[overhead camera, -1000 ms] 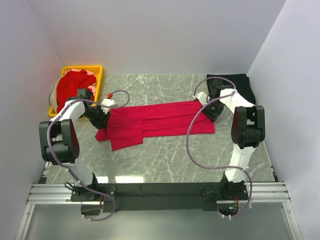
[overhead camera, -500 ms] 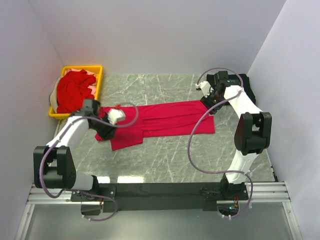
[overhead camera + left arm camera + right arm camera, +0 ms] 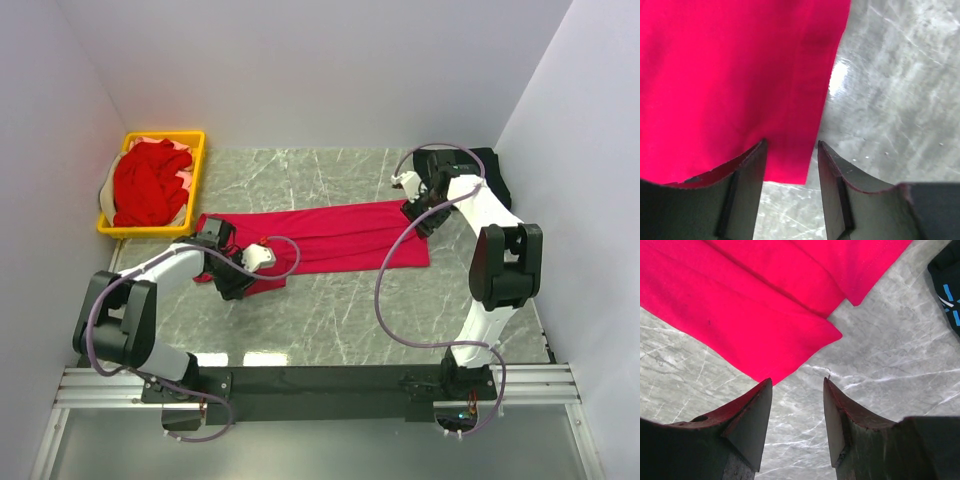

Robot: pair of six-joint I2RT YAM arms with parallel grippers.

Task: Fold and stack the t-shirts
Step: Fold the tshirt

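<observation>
A bright red t-shirt (image 3: 330, 235) lies folded into a long band across the table's middle. My left gripper (image 3: 237, 281) is low at its near left corner. In the left wrist view the gripper (image 3: 791, 145) is open, and the red cloth's corner (image 3: 790, 165) lies between the fingers. My right gripper (image 3: 419, 217) is at the shirt's far right end. In the right wrist view it (image 3: 797, 381) is open and empty over bare table, with a red corner (image 3: 775, 365) just ahead. A black t-shirt (image 3: 488, 172) lies at the back right.
A yellow basket (image 3: 196, 160) at the back left holds a heap of other red shirts (image 3: 148, 185). The black shirt's blue print (image 3: 951, 310) shows at the right edge of the right wrist view. The marble table (image 3: 350, 310) is walled on three sides.
My left arm has swung from the shirt's left end toward the near side and right. The shirt's near left flap is now partly hidden by my left gripper. My right gripper has shifted slightly at the far right corner.
</observation>
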